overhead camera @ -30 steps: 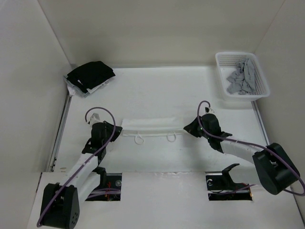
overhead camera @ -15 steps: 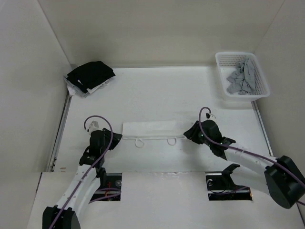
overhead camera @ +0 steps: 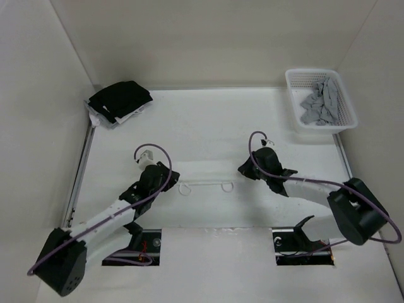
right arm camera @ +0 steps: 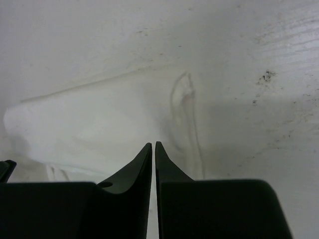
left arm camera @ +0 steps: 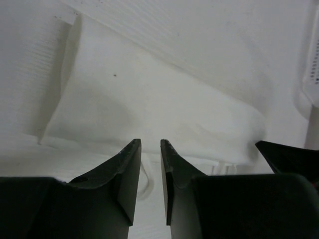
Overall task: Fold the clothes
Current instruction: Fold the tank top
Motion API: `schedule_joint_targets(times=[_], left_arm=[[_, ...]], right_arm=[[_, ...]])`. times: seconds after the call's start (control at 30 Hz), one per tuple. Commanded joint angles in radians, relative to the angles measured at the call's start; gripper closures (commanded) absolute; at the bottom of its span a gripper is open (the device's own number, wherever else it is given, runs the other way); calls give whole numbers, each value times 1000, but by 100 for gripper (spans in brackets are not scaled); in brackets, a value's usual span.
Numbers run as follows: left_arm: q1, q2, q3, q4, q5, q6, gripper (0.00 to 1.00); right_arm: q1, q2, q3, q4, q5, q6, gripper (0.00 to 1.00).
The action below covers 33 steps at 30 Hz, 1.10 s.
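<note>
Since the top [overhead camera: 205, 173] is thin, limp and light, it will sag and slip, so pinch its short ends. It lies folded mid-frame between the left gripper [left arm camera: 149, 142], slightly spread, and the right gripper [right arm camera: 153, 144], pressed together; neither visibly holds cloth.

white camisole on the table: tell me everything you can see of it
The white camisole is thin, plain fabric, folded into a long flat band lying crosswise on the table. Two narrow strap loops stick out from its near edge. The left gripper sits at its left end and the right gripper at its right end. Contact with either can't be told.
</note>
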Motion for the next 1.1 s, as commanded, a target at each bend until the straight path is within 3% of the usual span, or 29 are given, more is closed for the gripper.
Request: schedule_joint_targets(times=[0.0, 0.13, 0.3, 0.37, 0.5, 0.6, 0.9, 1.07], left_arm=[[8, 159, 41, 226, -68, 22, 79], [63, 240, -10, 276, -22, 28, 79], [123, 111, -85, 225, 7, 48, 79], [147, 48, -85, 175, 32, 68, 77], [159, -65, -58, 109, 61, 105, 75], [153, -96, -18, 64, 58, 125, 74], [120, -21, 38, 105, 70, 159, 72], [115, -24, 47, 130, 82, 162, 71]], right_arm=[[-29, 88, 32, 147, -37, 7, 91], [-29, 97, -26, 173, 9, 71, 92], [3, 48, -92, 164, 44, 102, 91], [6, -5, -115, 160, 41, 99, 84], [-9, -140, -154, 118, 36, 87, 61], [-20, -176, -155, 63, 41, 85, 53], [-22, -7, -115, 37, 12, 110, 53], [-12, 57, -124, 122, -36, 163, 69]])
